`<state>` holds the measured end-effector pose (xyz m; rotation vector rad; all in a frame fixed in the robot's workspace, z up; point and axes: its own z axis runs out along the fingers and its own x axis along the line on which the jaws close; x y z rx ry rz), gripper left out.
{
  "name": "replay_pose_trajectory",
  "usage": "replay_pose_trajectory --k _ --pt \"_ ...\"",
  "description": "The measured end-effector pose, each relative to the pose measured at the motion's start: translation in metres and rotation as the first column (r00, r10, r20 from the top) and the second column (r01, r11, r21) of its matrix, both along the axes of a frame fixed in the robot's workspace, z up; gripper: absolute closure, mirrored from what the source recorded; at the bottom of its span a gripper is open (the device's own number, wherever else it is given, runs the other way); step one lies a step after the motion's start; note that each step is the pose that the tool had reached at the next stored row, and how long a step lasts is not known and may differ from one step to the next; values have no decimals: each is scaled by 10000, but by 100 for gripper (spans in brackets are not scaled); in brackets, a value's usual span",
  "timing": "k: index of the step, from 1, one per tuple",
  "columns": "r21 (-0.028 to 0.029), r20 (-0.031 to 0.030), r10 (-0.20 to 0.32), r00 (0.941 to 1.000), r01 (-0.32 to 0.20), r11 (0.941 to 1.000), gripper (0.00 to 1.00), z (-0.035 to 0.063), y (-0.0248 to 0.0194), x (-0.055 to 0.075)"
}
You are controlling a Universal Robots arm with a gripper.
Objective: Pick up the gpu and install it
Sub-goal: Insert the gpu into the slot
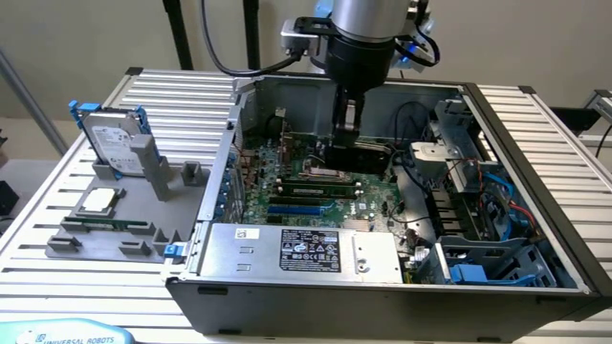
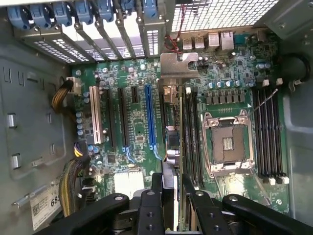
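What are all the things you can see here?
table: one, silver slats, under everything
computer case: one, dark grey, open on the table
motherboard: one, green, inside the case
CPU socket: one, silver, on the motherboard
long slot: one, blue, on the motherboard
power supply: one, silver with black label, at the case's near side
holder: one, grey, on the table at the exterior view's left
hard drive: one, silver with blue rails, standing in the holder
CPU chip: one, silver, lying on the holder
gpu: one, dark with silver bracket, held over the motherboard
gripper: one, black, shut on the gpu
robot arm: one, silver and black, above the case
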<state>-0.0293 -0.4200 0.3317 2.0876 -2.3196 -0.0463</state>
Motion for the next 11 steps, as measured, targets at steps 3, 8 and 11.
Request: replay_pose_trajectory --k 3,8,11 --pt "51 -14 164 9999 -164 9999 73 -50 -33 -3" --pt "72 -38 322 9995 -322 9995 73 -121 -86 -22" --pt "72 -38 336 9994 -336 9994 73 -162 -103 -92"
